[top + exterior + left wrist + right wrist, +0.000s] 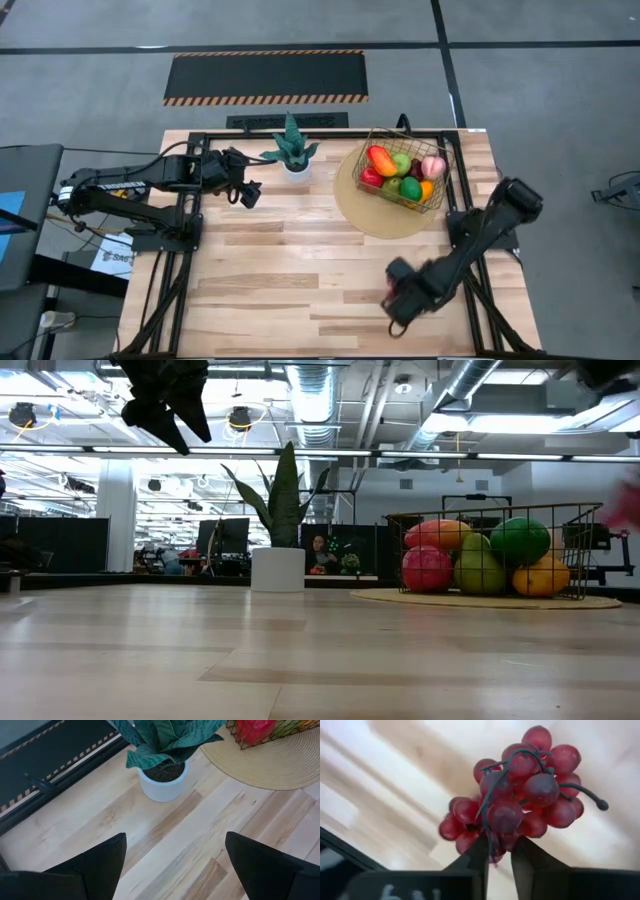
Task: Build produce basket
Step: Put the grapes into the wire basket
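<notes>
The left arm reaches in from the worktop's left edge, its elbow folded, and its gripper hangs above the far left part of the worktop with fingers spread wide apart. The right arm bends back from the right edge toward the near side, its gripper low over the worktop, fingers pinched on a bunch of grapes.

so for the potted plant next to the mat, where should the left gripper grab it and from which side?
Judgement call: take the white pot, not the leaves. It's a plain upright cylinder; the leaves spread wide over its rim and block a grab from above. Come in level from the open table side where the left gripper is, jaws open, away from the round mat.
</notes>
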Controlling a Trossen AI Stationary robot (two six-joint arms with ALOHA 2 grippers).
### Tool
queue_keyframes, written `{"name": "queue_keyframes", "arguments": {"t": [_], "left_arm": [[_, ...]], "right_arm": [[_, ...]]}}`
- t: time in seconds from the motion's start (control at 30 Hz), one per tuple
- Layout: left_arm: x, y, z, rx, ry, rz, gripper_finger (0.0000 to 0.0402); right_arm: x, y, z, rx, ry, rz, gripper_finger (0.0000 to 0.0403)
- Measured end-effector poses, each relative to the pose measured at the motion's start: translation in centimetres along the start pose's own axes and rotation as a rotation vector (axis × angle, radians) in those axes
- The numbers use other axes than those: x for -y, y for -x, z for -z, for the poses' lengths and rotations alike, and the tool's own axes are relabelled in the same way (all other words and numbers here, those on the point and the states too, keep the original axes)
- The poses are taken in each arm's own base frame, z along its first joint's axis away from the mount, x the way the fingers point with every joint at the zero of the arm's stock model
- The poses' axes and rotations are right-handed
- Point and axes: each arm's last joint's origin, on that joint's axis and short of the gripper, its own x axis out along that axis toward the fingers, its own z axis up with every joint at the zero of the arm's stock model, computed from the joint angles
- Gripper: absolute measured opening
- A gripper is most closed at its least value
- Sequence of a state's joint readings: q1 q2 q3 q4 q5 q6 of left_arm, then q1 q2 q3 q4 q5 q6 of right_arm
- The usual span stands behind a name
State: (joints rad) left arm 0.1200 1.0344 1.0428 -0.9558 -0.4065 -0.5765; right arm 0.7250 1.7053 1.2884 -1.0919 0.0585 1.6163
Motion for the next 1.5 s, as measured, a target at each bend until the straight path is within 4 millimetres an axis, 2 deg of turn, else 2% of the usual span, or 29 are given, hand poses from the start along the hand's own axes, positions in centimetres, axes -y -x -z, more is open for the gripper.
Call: {"name": "queue_keyframes", "arguments": {"t": [0.13, 0.37, 0.5, 0.67, 0.87, 1.07, 1.27, 1.5], "left_arm": [[0.0, 0.0, 0.0, 0.0, 0.001, 0.0, 0.0327], [0.0, 0.0, 0.0, 0.001, 0.001, -0.001, 0.0327], [0.0, 0.0, 0.0, 0.013, 0.003, -0.018, 0.0327], [-0.1, 0.0, -0.1, 0.016, 0.005, -0.02, 0.0327], [0.0, 0.0, -0.1, 0.017, 0.012, -0.02, 0.0327], [0.0, 0.0, -0.1, 0.018, 0.014, -0.022, 0.0327], [-0.1, 0.0, -0.1, 0.025, 0.021, -0.031, 0.0327], [-0.1, 0.0, -0.1, 0.031, 0.026, -0.041, 0.0327]], "right_arm": [[2.8, 3.7, -2.7, 0.143, -0.041, -0.006, 0.005], [9.4, 9.3, -6.6, 0.382, -0.19, 0.011, 0.0048], [13.7, 11.6, -8.3, 0.456, -0.315, 0.062, 0.0049], [17.5, 13.1, -10.6, 0.541, -0.468, 0.066, 0.0049], [20.0, 13.1, -13.3, 0.517, -0.559, 0.174, 0.0049], [20.5, 11.9, -15.8, 0.408, -0.532, 0.273, 0.0049], [20.3, 9.6, -18.9, 0.295, -0.463, 0.416, 0.0049], [20.5, 5.9, -22.7, 0.131, -0.353, 0.585, 0.006]]}}
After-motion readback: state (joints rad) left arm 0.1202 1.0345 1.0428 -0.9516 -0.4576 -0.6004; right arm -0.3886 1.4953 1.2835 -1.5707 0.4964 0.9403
